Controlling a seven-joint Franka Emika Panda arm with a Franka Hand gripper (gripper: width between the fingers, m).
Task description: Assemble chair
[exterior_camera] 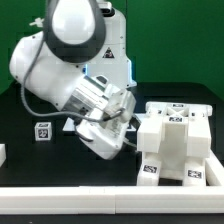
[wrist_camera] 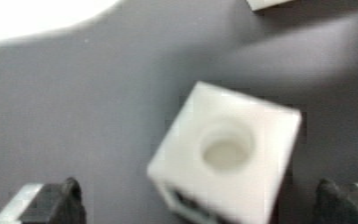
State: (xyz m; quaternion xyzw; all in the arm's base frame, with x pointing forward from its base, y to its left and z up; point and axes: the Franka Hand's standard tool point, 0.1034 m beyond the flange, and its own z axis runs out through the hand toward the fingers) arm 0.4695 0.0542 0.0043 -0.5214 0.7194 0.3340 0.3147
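Your gripper (wrist_camera: 197, 205) gapes wide, loose chair block (wrist_camera: 226, 150) between the fingers (wrist_camera: 51, 203), neither touching it

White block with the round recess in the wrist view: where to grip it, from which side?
Probably from the side, at a low slant, across two opposite flat side walls of the white block, clear of its round recess. It lies skewed to the open gripper, so turn the wrist until the fingers face those walls.

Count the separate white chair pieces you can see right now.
3: a big joined stack at the exterior view's right, a small cube at its left, and a loose block with a round hole in front of the open gripper in the wrist view. The arm may hide more.
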